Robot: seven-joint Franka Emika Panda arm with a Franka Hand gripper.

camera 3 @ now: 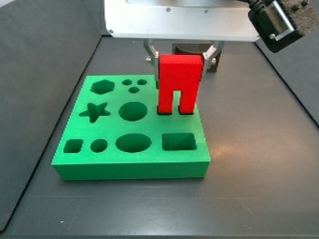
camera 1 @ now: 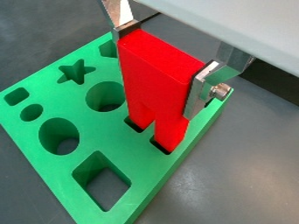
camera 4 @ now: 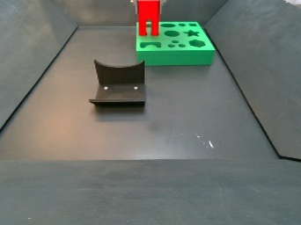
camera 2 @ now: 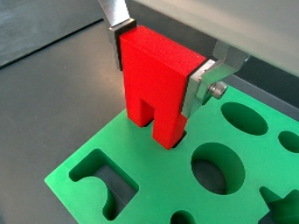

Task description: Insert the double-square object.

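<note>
We see the gripper [camera 1: 163, 61] clamped on the double-square object [camera 1: 158, 83], upright, legs entering slots in the green board [camera 3: 112, 154].

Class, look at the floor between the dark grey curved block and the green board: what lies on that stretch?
Nothing: in a side view bare dark floor separates the curved block from the green board, where the gripper holds the red block.
</note>
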